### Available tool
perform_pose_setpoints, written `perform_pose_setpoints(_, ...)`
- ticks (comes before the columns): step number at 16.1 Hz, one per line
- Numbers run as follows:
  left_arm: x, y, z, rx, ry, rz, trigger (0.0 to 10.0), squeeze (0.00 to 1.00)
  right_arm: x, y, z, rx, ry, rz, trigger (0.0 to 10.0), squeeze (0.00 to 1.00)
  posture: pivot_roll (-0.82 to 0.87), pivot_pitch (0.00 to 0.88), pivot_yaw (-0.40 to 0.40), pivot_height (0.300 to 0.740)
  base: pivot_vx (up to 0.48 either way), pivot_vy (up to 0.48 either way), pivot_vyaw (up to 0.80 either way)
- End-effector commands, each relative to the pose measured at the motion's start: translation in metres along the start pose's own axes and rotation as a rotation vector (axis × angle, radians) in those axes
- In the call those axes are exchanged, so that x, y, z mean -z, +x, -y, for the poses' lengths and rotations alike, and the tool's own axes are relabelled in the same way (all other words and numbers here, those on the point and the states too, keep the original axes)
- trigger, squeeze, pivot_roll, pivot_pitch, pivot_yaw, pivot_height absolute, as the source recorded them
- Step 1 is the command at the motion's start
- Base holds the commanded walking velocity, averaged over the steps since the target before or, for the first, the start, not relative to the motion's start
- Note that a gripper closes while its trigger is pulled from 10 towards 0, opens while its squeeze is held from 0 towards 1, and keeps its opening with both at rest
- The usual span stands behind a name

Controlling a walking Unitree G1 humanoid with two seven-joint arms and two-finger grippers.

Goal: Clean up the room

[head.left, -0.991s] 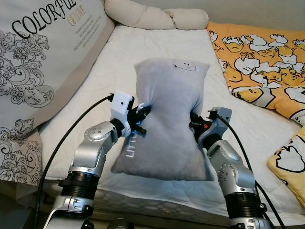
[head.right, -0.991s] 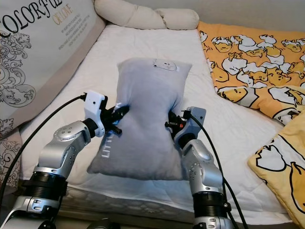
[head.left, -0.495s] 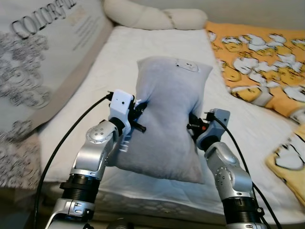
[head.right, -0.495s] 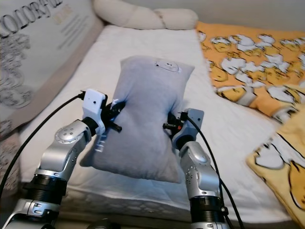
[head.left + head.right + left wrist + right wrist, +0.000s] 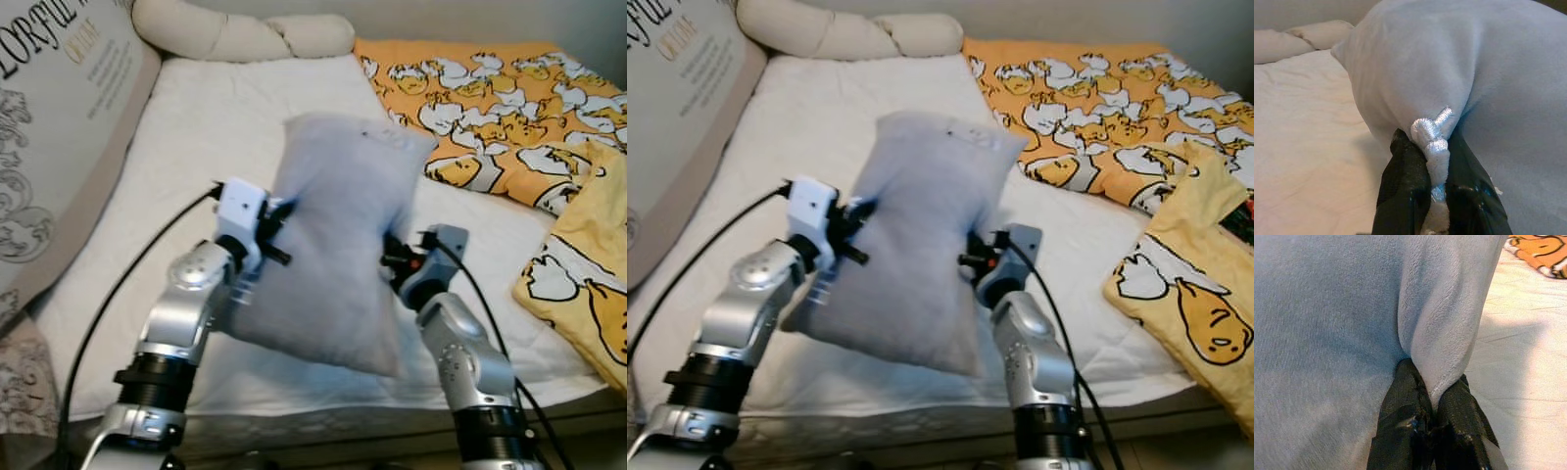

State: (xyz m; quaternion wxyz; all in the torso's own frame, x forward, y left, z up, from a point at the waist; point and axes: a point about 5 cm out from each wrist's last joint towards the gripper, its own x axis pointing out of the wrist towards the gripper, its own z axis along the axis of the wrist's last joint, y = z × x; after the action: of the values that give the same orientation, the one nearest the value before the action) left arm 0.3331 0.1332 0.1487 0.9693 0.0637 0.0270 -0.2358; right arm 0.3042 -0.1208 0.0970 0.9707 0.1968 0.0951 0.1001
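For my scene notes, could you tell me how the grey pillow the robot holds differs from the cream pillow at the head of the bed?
The grey pillow is embroidered, held above the mattress; the cream pillow is twisted, lying on it. Both look soft.

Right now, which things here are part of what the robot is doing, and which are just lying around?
In use:
grey pillow
left hand
right hand

Lying about:
orange duck blanket
cream bolster
printed cushion
mattress
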Motion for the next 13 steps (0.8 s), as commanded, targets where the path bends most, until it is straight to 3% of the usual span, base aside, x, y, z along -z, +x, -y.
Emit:
perform_pose_setpoints(1,-0.0082,0.0013,0.0009,-0.003,0.021,0.036,10.0,0.00,-0.0068,0.0000,0.0048,0.018,-0.004,0.024,10.0,0.00,0.04,0.000,-0.023,0.740,0.000,0.311,0.00)
perform_pose_setpoints(13,-0.0099,0.0014,-0.0040,-0.020,0.022,0.034,10.0,0.00,-0.0057,0.0010,0.0057,0.029,0.008,0.014,10.0,0.00,0.04,0.000,-0.018,0.740,0.000,0.309,0.00)
